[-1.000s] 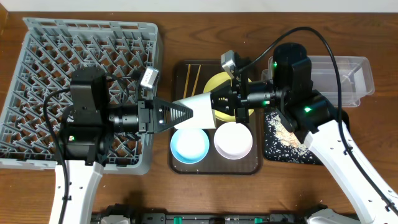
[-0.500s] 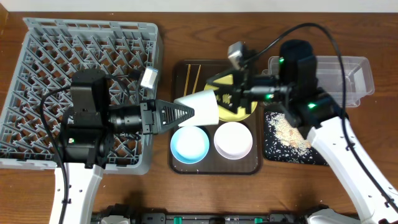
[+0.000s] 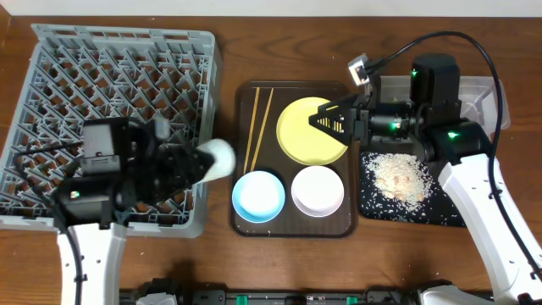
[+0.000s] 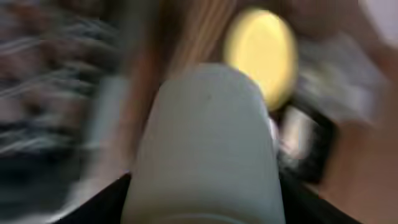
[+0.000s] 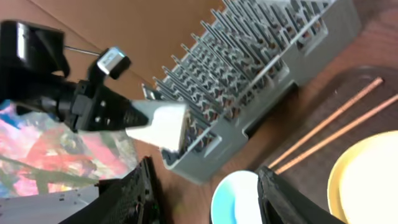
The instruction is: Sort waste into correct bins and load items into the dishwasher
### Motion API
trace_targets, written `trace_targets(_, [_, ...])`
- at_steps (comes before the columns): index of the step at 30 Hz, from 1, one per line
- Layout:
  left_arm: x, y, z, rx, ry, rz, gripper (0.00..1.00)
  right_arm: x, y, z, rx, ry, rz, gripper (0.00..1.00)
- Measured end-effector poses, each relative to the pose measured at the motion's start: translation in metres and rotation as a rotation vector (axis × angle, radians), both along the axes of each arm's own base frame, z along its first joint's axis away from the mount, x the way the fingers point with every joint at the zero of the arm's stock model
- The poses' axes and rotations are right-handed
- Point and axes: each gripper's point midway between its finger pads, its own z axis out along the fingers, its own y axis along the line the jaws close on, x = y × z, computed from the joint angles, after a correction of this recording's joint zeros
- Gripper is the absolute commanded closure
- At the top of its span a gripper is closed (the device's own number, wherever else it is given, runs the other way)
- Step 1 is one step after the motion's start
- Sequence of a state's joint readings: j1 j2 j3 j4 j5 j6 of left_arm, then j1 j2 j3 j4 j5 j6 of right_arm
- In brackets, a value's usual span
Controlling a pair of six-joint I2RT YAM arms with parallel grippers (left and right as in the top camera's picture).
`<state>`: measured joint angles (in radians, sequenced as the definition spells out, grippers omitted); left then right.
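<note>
Left gripper (image 3: 201, 162) clamps a cup (image 5: 160, 126) at the rack's (image 3: 51, 51) right edge, right gripper (image 3: 329, 124) gapes empty over the plate (image 3: 296, 144) (left wrist view smeared); risk: a hasty swing could slip the cup or clip pegs.

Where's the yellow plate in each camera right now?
Overhead: yellow plate near centre, upper half.
Left wrist: blurred yellow disc, top, right of centre.
Right wrist: bottom right corner, cut off.
Shared landmark: white cup, left of the plate in all three.
</note>
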<state>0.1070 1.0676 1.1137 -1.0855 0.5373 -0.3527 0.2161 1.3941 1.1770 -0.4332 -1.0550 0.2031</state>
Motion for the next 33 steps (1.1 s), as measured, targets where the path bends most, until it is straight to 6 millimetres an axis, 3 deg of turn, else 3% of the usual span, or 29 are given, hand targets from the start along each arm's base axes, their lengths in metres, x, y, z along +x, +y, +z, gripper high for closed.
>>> trace_targets(8, [-0.02, 0.103, -0.016, 0.357, 0.132, 0.356, 0.4, -0.001, -0.001, -0.01, -0.043, 0.009, -0.015, 0.43])
trace_targets(13, [-0.036, 0.166, -0.012, 0.519, 0.177, 0.648, 0.4, -0.003, 0.002, -0.013, -0.055, 0.016, -0.011, 0.43])
trace_targets(16, [-0.035, 0.194, -0.007, 0.559, 0.163, 0.779, 0.4, -0.005, 0.004, -0.014, -0.062, 0.02, -0.005, 0.43])
trace_targets(23, [-0.026, 0.215, -0.028, 0.564, 0.244, 0.842, 0.38, -0.012, 0.011, -0.016, -0.069, 0.018, 0.022, 0.43])
trace_targets(26, [-0.022, 0.215, -0.042, 0.549, 0.3, 0.825, 0.25, -0.014, 0.013, -0.016, -0.071, 0.016, 0.03, 0.43])
trace_targets(33, [-0.018, 0.216, -0.05, 0.538, 0.324, 0.817, 0.15, -0.015, 0.014, -0.017, -0.073, 0.022, 0.032, 0.43])
